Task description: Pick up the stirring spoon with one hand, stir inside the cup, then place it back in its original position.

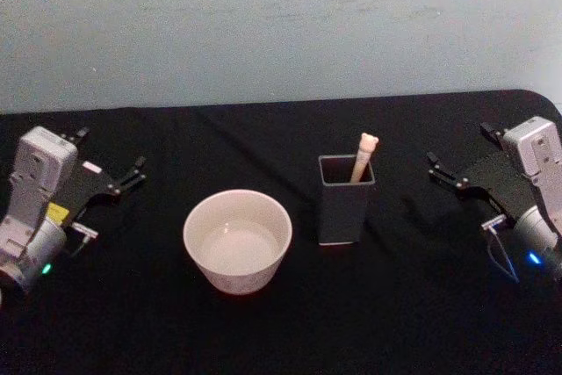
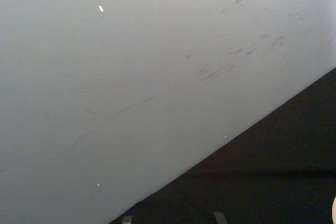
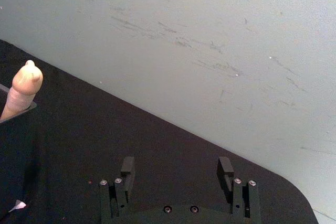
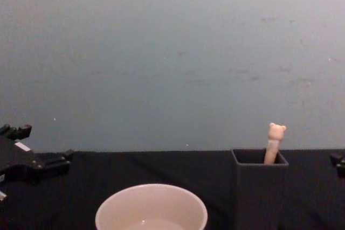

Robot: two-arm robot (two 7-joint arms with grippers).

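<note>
No legible txt, brand, no. or sign is showing anywhere. A yellow sticker (image 1: 57, 212) is sitting on the arm just behind the left gripper (image 1: 111, 148), and a small white tag (image 1: 91, 167) is sitting on the gripper body near its fingers. Any print on either is coming out too small to read.

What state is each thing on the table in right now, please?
Holder: upright.
Spoon: standing in the holder, bear end up, ungrasped.
Cup: upright, left of the holder; contents unclear.
Left pincer: open, empty, over the table at its left side.
Right pincer: open, empty, at the right side.
</note>
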